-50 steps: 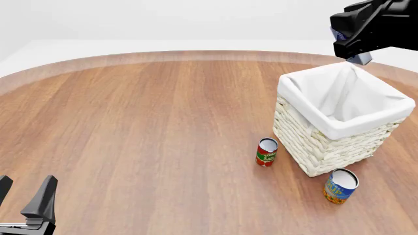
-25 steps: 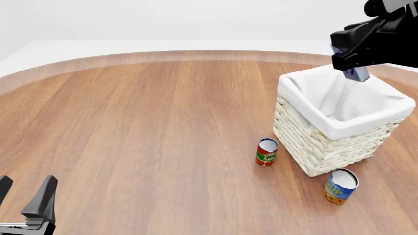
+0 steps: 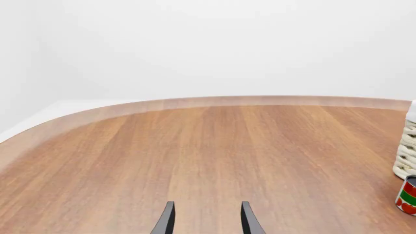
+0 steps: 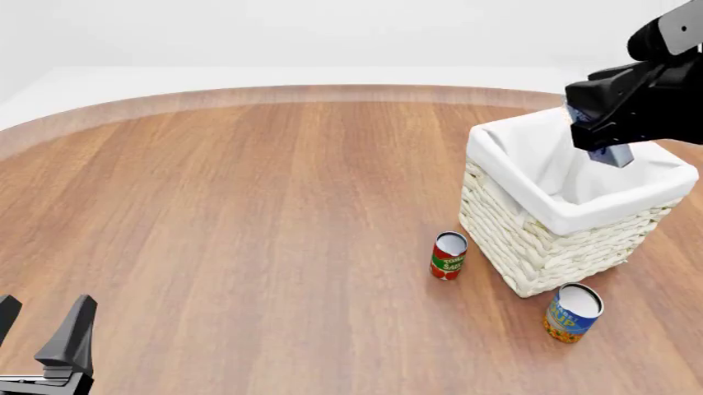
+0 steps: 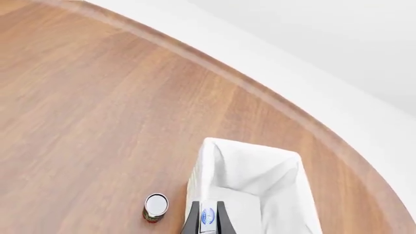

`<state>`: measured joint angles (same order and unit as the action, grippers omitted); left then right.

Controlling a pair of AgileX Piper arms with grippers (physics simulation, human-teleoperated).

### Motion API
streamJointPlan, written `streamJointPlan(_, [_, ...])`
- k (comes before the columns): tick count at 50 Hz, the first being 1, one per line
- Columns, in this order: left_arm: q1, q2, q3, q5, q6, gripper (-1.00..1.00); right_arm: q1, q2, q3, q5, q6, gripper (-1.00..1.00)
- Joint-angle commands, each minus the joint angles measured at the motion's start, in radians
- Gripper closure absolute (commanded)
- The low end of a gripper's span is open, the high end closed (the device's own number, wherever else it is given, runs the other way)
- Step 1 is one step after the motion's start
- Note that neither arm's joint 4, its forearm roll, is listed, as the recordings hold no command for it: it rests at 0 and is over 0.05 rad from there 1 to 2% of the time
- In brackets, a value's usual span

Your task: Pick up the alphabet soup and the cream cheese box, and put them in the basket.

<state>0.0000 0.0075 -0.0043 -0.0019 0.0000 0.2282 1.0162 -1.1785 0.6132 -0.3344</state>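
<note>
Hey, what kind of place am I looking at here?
Likely a simulated tabletop test scene, not a real room: a bare rounded wooden table against blank white, a cream wicker basket with white cloth lining, and two small grocery cans.

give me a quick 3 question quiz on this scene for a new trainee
1. True or false: the alphabet soup already lies inside the basket.
2. What is pinched between the right gripper's fingers above the basket's white lining?
A. the red can
B. the cream cheese box
C. nothing
3. Which thing stands closer to the red can: the basket or the left gripper?

Key:
1. False. The soup stands on the table just outside the basket's near corner.
2. B. The right wrist view shows the cream cheese box clamped between the fingers.
3. The basket. The left gripper sits open at the table's near left, far away.
</note>
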Motion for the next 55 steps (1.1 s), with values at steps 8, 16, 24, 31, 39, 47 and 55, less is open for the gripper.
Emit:
streamJointPlan(8, [0.000,0.000,0.000,0.000,0.000,-1.00,-0.010,-0.018,0.049,-0.017,0.006,1.00])
streamJointPlan(16, [0.000,0.000,0.000,0.000,0.000,-1.00,-0.010,-0.018,0.049,-0.017,0.006,1.00])
streamJointPlan(24, [0.000,0.000,0.000,0.000,0.000,-1.00,-0.010,-0.025,0.038,-0.004,0.007,1.00])
streamJointPlan(31, [0.000,0.000,0.000,0.000,0.000,-1.00,-0.026,-0.025,0.031,0.000,0.007,1.00])
streamJointPlan(39, [0.000,0.000,0.000,0.000,0.000,-1.00,-0.030,-0.024,0.039,0.003,0.035,1.00])
streamJointPlan(47, [0.000,0.000,0.000,0.000,0.000,-1.00,-0.044,-0.010,0.079,-0.029,0.060,1.00])
streamJointPlan(55, [0.000,0.000,0.000,0.000,0.000,-1.00,-0.051,0.005,0.080,-0.039,0.107,1.00])
